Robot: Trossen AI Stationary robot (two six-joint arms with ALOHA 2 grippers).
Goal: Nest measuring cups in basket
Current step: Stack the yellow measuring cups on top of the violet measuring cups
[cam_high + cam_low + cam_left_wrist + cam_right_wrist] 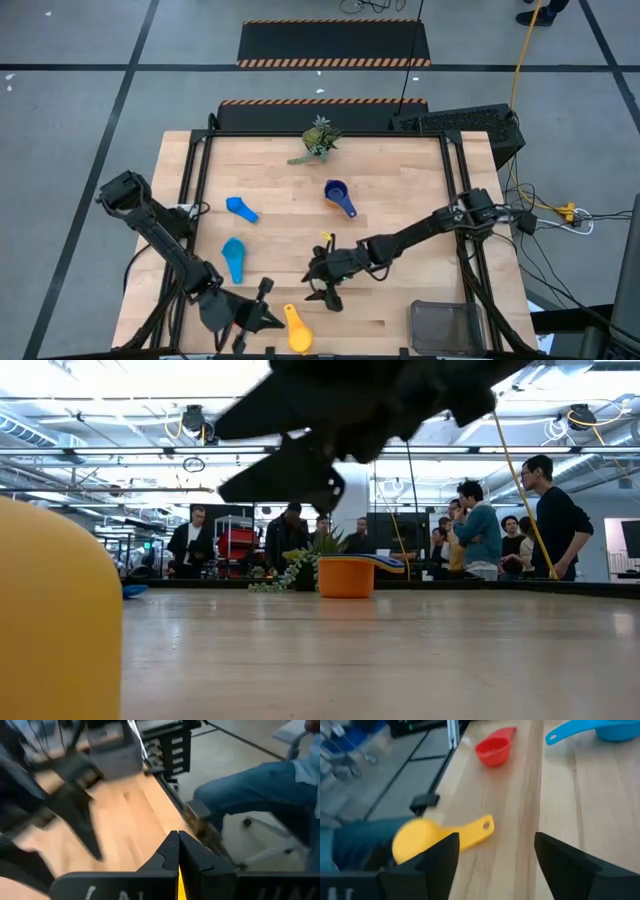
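A yellow measuring cup (297, 327) lies near the table's near edge, its handle pointing away from the edge; it also shows in the right wrist view (427, 840). My right gripper (322, 292) hovers open and empty just beyond it (497, 865). My left gripper (272, 320) is shut beside the yellow cup's handle (177, 836); a yellow sliver shows low between its fingers. A light blue cup (234, 257), a blue cup (241, 208) and a dark blue cup (340, 197) lie on the table. A red cup (493, 750) lies by the near edge. The basket (447, 325) stands at the near right corner.
A green plant sprig (318, 140) lies at the table's far middle. An orange cup (346, 576) with a dark blue handle over its rim shows in the low view. Several people stand beyond the table's far side (480, 530); a person in jeans sits by the near edge (260, 785).
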